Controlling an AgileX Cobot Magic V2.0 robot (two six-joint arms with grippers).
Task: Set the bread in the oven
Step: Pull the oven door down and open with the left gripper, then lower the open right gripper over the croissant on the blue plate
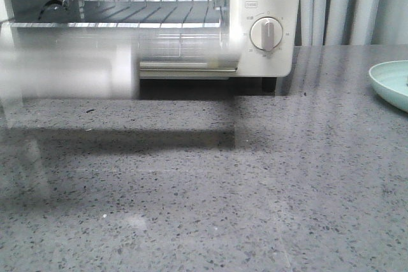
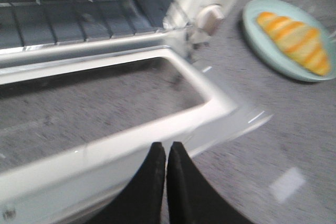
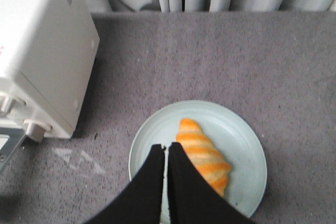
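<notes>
Two black grippers are seen with fingers pressed together, holding nothing. The left gripper [image 2: 166, 153] hangs at the lowered glass door [image 2: 113, 103] of the Toshiba toaster oven [image 1: 264, 20], so the wire rack [image 1: 127, 14] is exposed. The right gripper [image 3: 167, 153] hovers over the bread [image 3: 203, 153], which lies on a pale green plate [image 3: 152, 150] right of the oven, ready for picking.

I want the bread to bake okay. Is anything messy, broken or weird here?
Nothing stands out. The bread lies whole on its pale green plate, not yet in the oven. The oven door is open and the wire rack looks level. No spills show on the grey table.
</notes>
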